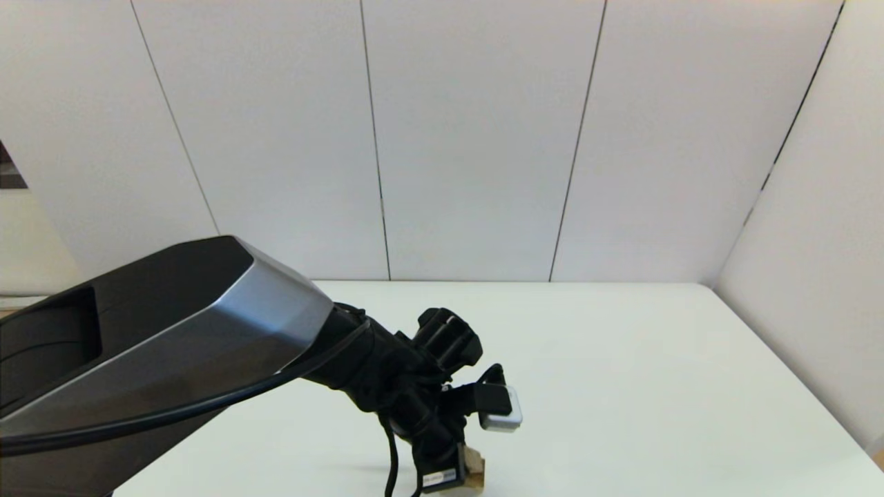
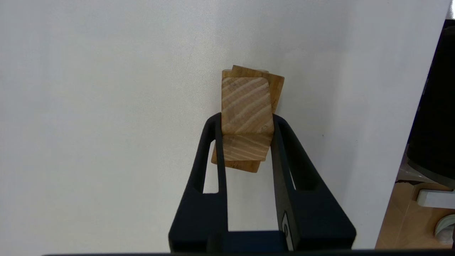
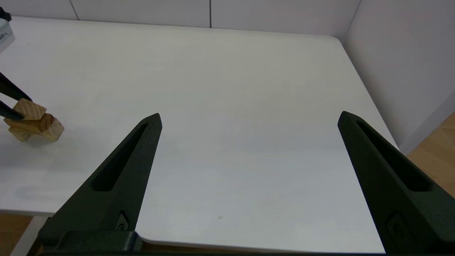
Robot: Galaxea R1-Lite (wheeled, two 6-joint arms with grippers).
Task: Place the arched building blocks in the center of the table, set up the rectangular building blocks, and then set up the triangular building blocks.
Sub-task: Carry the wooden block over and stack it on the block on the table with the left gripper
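The left gripper (image 2: 247, 137) was clamped on the triangular building block (image 2: 247, 106), which lay on the rectangular and arched building blocks (image 3: 35, 129) near the front edge of the white table (image 3: 227, 106), while the right gripper (image 3: 249, 121) hovered well apart, fingers wide apart.

No readable text, white label on left claw (image 1: 452, 476) — print too small (illegible)

Bright even light, no glare; soft faint shadow under blocks (image 3: 33, 124) on surface (image 3: 227, 106); all views sharp.
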